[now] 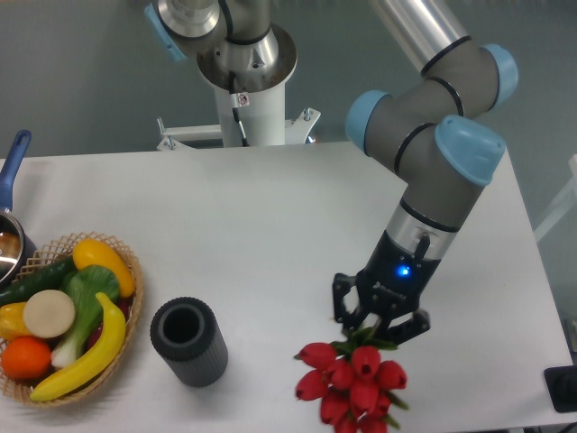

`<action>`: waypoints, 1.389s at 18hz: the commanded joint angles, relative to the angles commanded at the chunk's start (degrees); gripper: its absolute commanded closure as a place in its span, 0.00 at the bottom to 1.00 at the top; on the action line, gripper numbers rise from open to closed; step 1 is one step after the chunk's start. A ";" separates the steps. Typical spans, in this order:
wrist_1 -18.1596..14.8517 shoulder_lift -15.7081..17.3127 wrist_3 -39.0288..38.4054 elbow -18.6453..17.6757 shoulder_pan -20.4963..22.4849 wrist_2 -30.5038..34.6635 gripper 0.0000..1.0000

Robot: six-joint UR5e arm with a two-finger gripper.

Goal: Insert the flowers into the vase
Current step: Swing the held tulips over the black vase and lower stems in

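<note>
The flowers (354, 382), a bunch of red tulips with green stems, hang from my gripper above the white table near its front edge, heads toward the camera. My gripper (380, 332) points down right over the stem end of the bunch. Its black fingers (345, 311) are closed on the green stems, holding the bunch. The vase (188, 341), dark grey and ribbed, stands upright to the left of the flowers with its round mouth open and empty.
A wicker basket (129, 262) with plastic fruit and vegetables sits at the left edge, close to the vase. A pot with a blue handle (13, 162) shows at the far left. The arm's base (245, 81) stands at the back.
</note>
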 joint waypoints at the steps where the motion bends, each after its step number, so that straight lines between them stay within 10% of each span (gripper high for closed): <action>1: 3.42 -0.26 -0.09 0.18 -1.23 -0.88 1.00; 4: 9.69 -0.70 -0.44 0.62 -3.43 -2.89 1.00; 25: 11.19 1.93 -2.29 -2.90 -5.28 -29.10 0.96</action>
